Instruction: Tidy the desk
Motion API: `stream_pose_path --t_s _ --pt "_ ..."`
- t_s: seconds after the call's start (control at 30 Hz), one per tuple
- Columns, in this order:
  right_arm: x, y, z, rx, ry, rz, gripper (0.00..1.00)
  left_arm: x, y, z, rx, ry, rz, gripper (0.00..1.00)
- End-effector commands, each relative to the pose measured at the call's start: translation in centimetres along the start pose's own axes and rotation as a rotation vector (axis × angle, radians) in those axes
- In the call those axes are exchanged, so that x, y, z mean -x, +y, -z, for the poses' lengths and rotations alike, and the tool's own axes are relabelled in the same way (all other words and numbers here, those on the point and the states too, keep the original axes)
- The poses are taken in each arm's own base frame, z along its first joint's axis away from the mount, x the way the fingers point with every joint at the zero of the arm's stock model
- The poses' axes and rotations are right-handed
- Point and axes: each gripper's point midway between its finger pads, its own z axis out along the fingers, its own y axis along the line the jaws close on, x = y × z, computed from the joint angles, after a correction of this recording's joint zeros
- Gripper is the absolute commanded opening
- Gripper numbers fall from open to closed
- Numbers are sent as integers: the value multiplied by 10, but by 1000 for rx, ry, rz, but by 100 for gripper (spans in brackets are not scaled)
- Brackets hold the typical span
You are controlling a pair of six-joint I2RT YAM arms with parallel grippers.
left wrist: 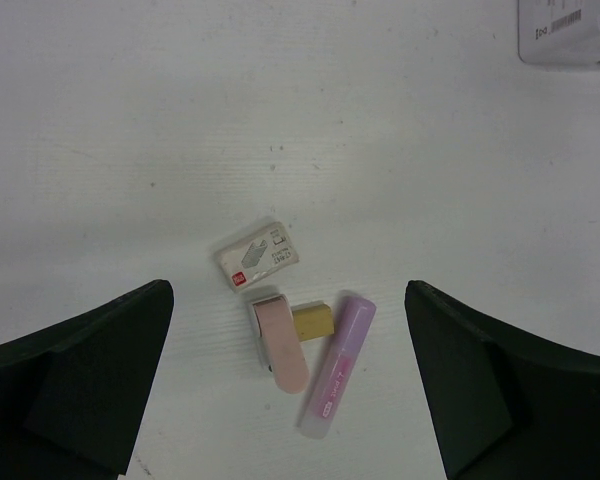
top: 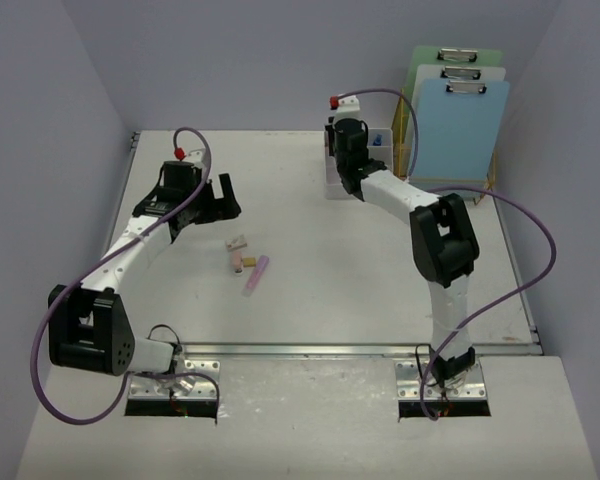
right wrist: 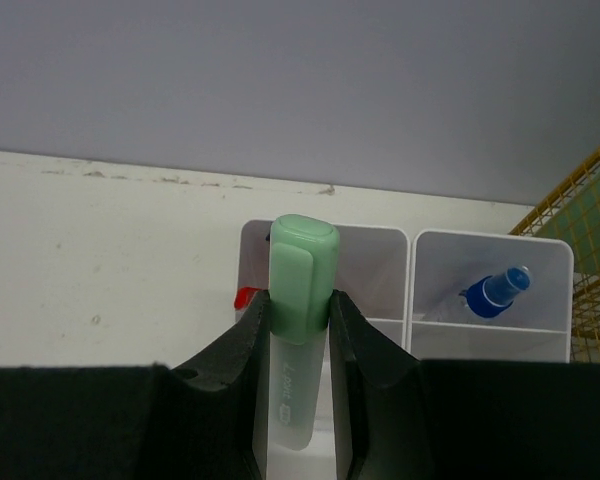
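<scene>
Desk (top: 380, 290) spans the top view. Right gripper (right wrist: 300, 300) pinches a green highlighter (right wrist: 303, 270) over the white organizer (right wrist: 410, 290) at its 12 o'clock edge. Left gripper (left wrist: 288, 300) gapes wide above a small printed box (left wrist: 258, 254), pink stapler (left wrist: 280, 345) and purple highlighter (left wrist: 338, 365), 8 o'clock of centre.

Place: a robot lab cell, dressed up as an office desk.
Enclosure: plain pale lilac walls (top: 280, 60) close round a flat white matte bench (top: 380, 290).
Machines: a black-and-white jointed left arm (top: 130, 250) and a matching right arm (top: 420, 210), bolted at the near edge and trailing loose purple cables (top: 540, 250).
Office props: pastel clipboards (top: 458, 130) in a gold wire rack (top: 408, 140), a white compartmented plastic organizer (right wrist: 410, 290), a pale green capped highlighter (right wrist: 302, 290) and a lilac highlighter (left wrist: 338, 365).
</scene>
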Motion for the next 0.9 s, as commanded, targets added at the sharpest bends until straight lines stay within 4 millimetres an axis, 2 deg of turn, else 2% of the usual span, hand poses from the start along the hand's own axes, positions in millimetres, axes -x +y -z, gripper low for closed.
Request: stream_pose_path --t_s 0.0,0.13,0.2,0.23,0.27,0.33,0.4,0.5,0.57,0.63,0.67,0.7,0.77,0.87 --pt "41 -4 -16 -44 -156 -57 0 28 -2 5 -5 -86 -17 100" --pt "38 -3 -25 -53 -180 -45 0 26 1 2 5 -81 -21 100" --pt "32 -1 -27 -52 -177 -43 6 25 3 1 7 -78 -20 100" --pt "30 0 -27 -49 -172 -40 10 25 3 0 8 -76 -18 100" --pt "27 1 -28 -42 -167 -37 21 25 4 -1 9 -76 -16 100" --pt "24 2 -26 -32 -156 -31 36 25 4 -3 8 -72 -14 100" --pt "31 2 -19 -11 -158 -27 51 24 4 -3 7 -69 -11 100" --pt "40 8 -4 61 -142 -5 68 25 3 -2 4 -72 -7 100" --pt "56 16 17 133 -148 9 75 25 3 -2 7 -73 -3 100" --pt "67 24 41 205 -135 26 75 28 6 0 28 -83 4 100" --pt "67 27 47 217 -123 28 75 29 7 0 33 -87 6 100" --pt "69 35 70 262 -76 36 73 31 10 3 53 -102 6 100" --pt "62 45 93 312 8 25 69 34 14 5 77 -116 10 100" --pt "10 71 149 397 303 -31 62 38 18 10 106 -142 22 100"
